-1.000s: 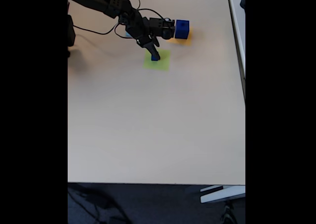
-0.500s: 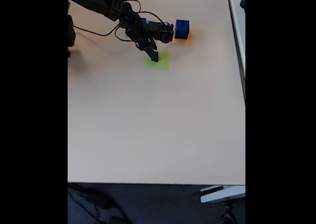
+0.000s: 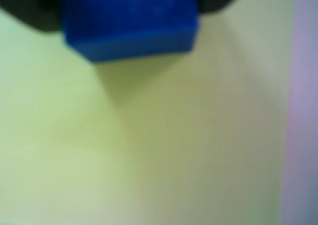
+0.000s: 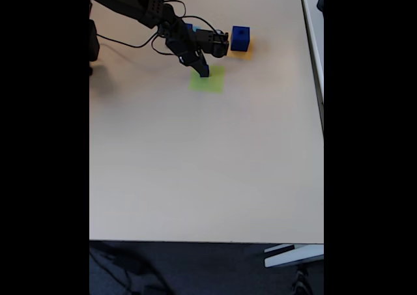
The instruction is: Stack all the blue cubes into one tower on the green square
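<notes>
The table [image 4: 208, 165] is a wide pale beige surface with nothing written on it, and no label or brand can be read anywhere in the two views. In the fixed view the black arm [image 4: 140, 5] comes in from the far left corner and reaches to the right, with thin black cables [image 4: 130, 42] looping beside it.

The green square [image 4: 212, 83] lies flat on the far part of the table, a little right of the arm's tip. In the wrist view the green square [image 3: 149, 150] takes nearly the whole picture, and a strip of pale table runs along the right edge.

A larger blue cube [image 4: 240, 38] stands on an orange-yellow square [image 4: 242, 50], just to the far right of the green one. A bit of another blue cube [image 4: 189, 28] shows behind the arm, above a light-blue patch.

The gripper [image 4: 204, 71] points down at the far left part of the green square. In the wrist view a small blue cube [image 3: 131, 21] sits between the dark fingers [image 3: 30, 11] at the top edge, and they appear clamped on it. Whether this cube touches the green square I cannot tell.
</notes>
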`<state>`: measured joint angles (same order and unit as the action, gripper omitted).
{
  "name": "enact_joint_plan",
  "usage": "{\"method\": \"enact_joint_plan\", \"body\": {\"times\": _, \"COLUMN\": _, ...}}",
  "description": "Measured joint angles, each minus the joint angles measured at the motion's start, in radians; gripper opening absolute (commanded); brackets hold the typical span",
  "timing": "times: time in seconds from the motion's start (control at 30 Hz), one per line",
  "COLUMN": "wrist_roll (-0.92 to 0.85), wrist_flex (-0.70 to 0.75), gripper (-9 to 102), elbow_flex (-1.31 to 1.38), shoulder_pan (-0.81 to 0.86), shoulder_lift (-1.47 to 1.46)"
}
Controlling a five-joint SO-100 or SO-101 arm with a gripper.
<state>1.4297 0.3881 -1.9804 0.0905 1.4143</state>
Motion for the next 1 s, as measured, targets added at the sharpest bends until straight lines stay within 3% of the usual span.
{"method": "enact_joint_plan", "body": {"times": 0.3, "wrist_roll": -0.017, "wrist_flex": 0.011, "gripper": 6, "elbow_flex": 0.002, "shoulder_pan": -0.002, "shoulder_lift": 0.0}}
{"method": "enact_joint_plan", "body": {"times": 0.6, "wrist_roll": 0.049, "wrist_flex": 0.308, "gripper": 6, "elbow_flex": 0.216, "shoulder_pan": -0.049, "shoulder_lift": 0.063}}
{"method": "enact_joint_plan", "body": {"times": 0.73, "wrist_roll": 0.135, "wrist_flex": 0.38, "gripper": 5, "elbow_flex": 0.302, "shoulder_pan": -0.104, "shoulder_lift": 0.066}}
{"method": "enact_joint_plan", "body": {"times": 1.0, "wrist_roll": 0.382, "wrist_flex": 0.385, "gripper": 3, "elbow_flex": 0.308, "shoulder_pan": -0.276, "shoulder_lift": 0.066}}
